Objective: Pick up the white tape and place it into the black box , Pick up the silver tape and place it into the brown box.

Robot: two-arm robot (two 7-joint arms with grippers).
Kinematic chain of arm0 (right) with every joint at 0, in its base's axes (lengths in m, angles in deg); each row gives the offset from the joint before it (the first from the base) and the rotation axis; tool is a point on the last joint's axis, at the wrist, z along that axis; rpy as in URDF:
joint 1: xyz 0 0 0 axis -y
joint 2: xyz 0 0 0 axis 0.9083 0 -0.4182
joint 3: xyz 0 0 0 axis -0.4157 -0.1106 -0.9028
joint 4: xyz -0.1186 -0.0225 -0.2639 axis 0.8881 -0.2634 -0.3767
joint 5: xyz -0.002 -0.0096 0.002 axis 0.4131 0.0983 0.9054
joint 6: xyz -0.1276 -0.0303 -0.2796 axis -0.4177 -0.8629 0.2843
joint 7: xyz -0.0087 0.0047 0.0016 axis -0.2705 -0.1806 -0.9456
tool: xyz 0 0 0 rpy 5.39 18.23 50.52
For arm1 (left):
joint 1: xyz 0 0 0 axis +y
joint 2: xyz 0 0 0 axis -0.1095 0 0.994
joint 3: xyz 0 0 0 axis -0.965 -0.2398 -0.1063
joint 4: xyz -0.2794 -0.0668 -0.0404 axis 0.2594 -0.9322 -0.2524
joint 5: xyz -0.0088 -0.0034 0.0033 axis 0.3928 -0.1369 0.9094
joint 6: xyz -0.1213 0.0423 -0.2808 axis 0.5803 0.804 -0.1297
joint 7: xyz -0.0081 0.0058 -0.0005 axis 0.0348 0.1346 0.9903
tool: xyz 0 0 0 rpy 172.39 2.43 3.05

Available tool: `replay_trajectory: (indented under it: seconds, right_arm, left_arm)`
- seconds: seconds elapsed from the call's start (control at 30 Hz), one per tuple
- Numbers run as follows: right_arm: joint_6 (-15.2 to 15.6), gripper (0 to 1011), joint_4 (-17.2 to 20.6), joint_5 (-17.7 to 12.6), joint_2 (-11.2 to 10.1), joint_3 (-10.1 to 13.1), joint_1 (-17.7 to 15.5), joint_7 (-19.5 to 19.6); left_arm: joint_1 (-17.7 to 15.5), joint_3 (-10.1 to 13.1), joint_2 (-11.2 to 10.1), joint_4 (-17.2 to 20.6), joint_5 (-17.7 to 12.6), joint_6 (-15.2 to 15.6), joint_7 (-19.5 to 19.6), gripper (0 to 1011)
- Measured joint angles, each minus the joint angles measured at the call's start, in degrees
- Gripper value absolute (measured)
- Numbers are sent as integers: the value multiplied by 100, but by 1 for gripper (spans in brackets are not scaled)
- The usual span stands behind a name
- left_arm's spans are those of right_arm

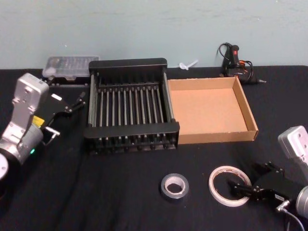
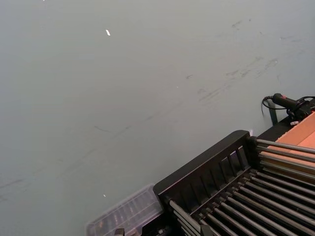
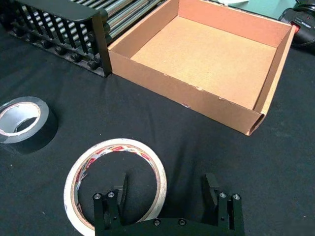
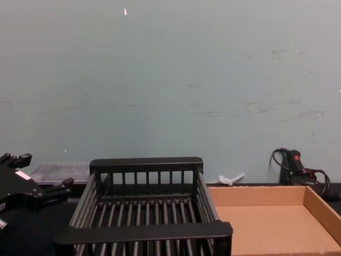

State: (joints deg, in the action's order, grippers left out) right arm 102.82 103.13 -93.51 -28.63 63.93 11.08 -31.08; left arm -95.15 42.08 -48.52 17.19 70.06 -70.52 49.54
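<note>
From the head view, the white tape lies flat on the black table, hole upward, in front of the brown box; the silver tape lies flat to its left. The black box touches the brown box's left wall. The right gripper sits at the white roll's right edge. The left gripper hangs left of the black box; it is spread.

In the left wrist view, a grey-green wall rises behind the black box.

In the right wrist view, the right gripper's fingers are spread, one inside the white roll's hole.

In the chest view, both boxes stand a little in front of the wall.
</note>
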Motion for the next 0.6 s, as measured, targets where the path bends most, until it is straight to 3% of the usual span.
replay_trajectory:
  seconds: [0.6]
  right_arm:
    - [22,1002,-24,96,49,35,-9,-39]
  left_arm:
    - [0,0,0,0,0,0,0,1001]
